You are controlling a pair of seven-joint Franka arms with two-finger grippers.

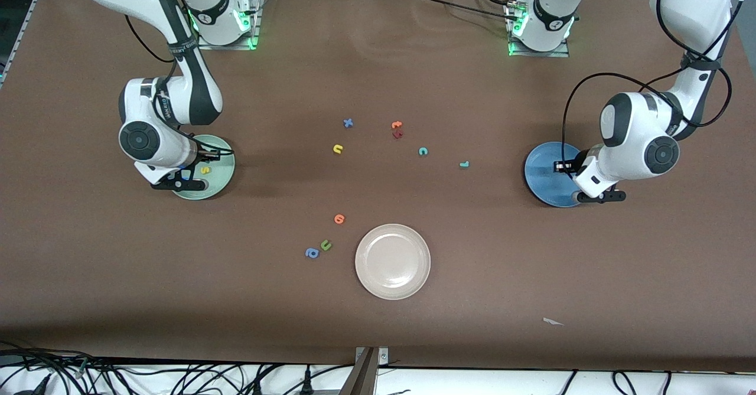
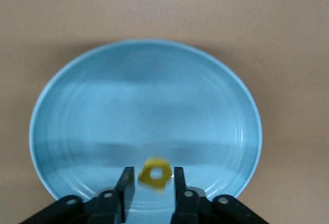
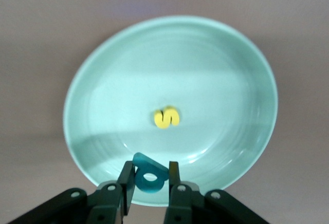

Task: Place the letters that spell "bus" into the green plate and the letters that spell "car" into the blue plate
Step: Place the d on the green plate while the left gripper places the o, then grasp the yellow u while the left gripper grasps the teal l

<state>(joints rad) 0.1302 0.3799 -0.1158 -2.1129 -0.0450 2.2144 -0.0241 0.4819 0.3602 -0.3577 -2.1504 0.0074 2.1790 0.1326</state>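
My right gripper (image 3: 149, 166) hangs over the green plate (image 3: 205, 80), shut on the teal b (image 3: 149, 175). A yellow s (image 3: 167, 117) lies in that plate (image 1: 220, 183). My left gripper (image 2: 153, 171) is over the blue plate (image 2: 144, 106) with its jaws open. The yellow a (image 2: 155, 175) is blurred between the fingers, with a gap on each side. Mid-table lie the yellow u (image 1: 338, 149), the teal c (image 1: 423, 151) and the teal r (image 1: 464, 164), with the r toward the blue plate (image 1: 540, 170).
A cream plate (image 1: 393, 261) sits nearer the front camera. Beside it lie an orange letter (image 1: 339, 219), a green u (image 1: 325, 245) and a blue a (image 1: 312, 253). A blue x (image 1: 348, 123) and two orange-red letters (image 1: 396, 125) lie farther back.
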